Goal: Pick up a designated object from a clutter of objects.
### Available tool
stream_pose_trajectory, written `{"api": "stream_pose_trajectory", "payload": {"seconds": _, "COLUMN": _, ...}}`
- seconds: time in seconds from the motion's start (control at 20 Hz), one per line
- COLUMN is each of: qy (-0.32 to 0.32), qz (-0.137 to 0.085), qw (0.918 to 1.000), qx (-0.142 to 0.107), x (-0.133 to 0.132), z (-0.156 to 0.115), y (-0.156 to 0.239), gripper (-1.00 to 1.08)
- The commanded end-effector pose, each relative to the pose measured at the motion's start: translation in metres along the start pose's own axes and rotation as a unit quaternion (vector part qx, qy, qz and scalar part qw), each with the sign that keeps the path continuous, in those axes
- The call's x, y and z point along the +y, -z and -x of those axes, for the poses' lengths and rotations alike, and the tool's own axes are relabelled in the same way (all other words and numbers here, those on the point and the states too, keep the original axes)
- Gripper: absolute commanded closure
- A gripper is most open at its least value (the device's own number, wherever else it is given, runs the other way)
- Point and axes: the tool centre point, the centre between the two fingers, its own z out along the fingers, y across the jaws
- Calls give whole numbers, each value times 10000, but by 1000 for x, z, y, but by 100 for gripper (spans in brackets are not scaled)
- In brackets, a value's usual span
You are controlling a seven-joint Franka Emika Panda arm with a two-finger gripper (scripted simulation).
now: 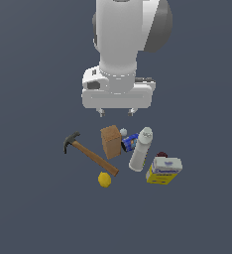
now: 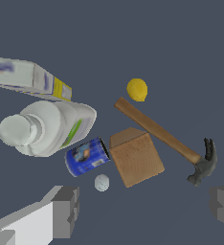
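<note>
One yellow ball (image 1: 104, 179), one hammer (image 1: 89, 154), two boxes, one bottle, one can. The gripper (image 2: 143, 206) is wide open, holding nothing.

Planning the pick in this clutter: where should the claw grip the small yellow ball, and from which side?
Grip the yellow ball across its middle, descending from above. It is round, and only the hammer handle's end lies close beside it, so the open claw should probably straddle it parallel to the handle.

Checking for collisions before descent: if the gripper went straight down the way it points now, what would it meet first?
Probably the brown box or the small white ball beside it, not the yellow ball. The gripper hangs open above them; depth is unclear.
</note>
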Motion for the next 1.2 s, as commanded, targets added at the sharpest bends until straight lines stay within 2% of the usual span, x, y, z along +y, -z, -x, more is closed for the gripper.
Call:
{"api": "stream_pose_trajectory", "payload": {"seconds": 0.0, "qy": 0, "qz": 0, "qw": 10000, "qx": 0, "x": 0, "z": 0, "y": 0, "gripper": -92}}
{"api": "stream_pose_trajectory", "payload": {"seconds": 0.7, "qy": -125, "qz": -37, "qw": 9999, "qx": 47, "x": -6, "z": -3, "y": 7, "gripper": -92}}
{"api": "stream_pose_trajectory", "payload": {"seconds": 1.15, "qy": -296, "qz": -56, "qw": 9995, "qx": 44, "x": -1, "z": -25, "y": -13, "gripper": -92}}
